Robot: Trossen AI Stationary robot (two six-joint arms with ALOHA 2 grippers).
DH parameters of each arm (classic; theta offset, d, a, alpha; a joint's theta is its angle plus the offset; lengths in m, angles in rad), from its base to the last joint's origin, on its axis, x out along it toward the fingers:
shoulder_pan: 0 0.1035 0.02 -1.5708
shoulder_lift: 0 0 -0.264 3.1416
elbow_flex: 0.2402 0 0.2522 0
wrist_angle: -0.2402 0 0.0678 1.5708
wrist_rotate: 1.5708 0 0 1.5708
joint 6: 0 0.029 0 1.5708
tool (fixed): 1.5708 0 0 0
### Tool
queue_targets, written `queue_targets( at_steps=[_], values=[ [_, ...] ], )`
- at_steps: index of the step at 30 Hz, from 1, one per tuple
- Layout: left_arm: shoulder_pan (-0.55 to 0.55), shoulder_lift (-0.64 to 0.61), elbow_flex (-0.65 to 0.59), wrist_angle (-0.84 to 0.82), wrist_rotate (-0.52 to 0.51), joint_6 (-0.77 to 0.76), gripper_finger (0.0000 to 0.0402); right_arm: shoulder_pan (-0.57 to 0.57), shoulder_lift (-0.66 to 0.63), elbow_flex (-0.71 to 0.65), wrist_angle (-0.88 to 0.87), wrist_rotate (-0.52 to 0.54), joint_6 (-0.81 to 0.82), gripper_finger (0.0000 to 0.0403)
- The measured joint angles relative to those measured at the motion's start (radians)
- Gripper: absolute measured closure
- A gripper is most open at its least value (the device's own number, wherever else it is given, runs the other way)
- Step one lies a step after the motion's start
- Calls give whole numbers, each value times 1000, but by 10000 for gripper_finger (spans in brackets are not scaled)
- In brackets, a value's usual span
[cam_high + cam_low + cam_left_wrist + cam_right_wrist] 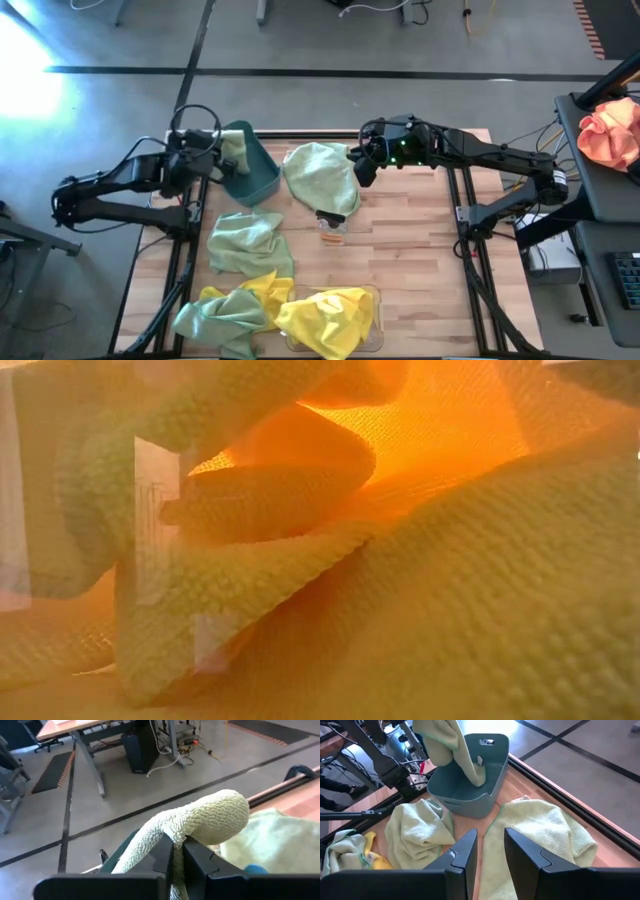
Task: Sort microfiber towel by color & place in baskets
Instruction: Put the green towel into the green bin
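We saw the left gripper (177, 851) clamped on a green towel (210, 817) over the teal basket (255, 170); the right gripper (490, 847), fingers slightly apart, apparently hovered above another green towel (540, 830).

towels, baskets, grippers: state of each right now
left gripper: shut on a green towel, hanging into the teal basket
right gripper: mostly shut, above the flat green towel
crumpled green towel: loose on table
yellow towel: heaped in the clear basket

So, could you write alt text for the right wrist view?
The left gripper dangles a green towel into a teal basket. Two more green towels lie on the wooden table, past the right gripper, which is mostly shut.
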State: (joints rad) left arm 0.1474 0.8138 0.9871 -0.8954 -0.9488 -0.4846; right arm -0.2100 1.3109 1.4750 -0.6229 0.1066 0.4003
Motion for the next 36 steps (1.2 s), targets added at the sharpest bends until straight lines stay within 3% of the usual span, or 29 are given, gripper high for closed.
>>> queue_targets(
  at_steps=[7,15,22,31,36],
  values=[
    [0,9,0,36,131,3,328,0,0,0,-1,0,-7,317],
    [0,2,0,36,155,12,280,0,0,0,-1,0,-7,318],
    [0,36,0,66,268,45,274,0,0,0,-1,0,-1,321],
    [0,203,0,248,472,178,274,0,0,0,-1,0,0,321],
    [10,297,0,259,489,226,274,1,0,0,-30,-1,0,321]
  ],
)
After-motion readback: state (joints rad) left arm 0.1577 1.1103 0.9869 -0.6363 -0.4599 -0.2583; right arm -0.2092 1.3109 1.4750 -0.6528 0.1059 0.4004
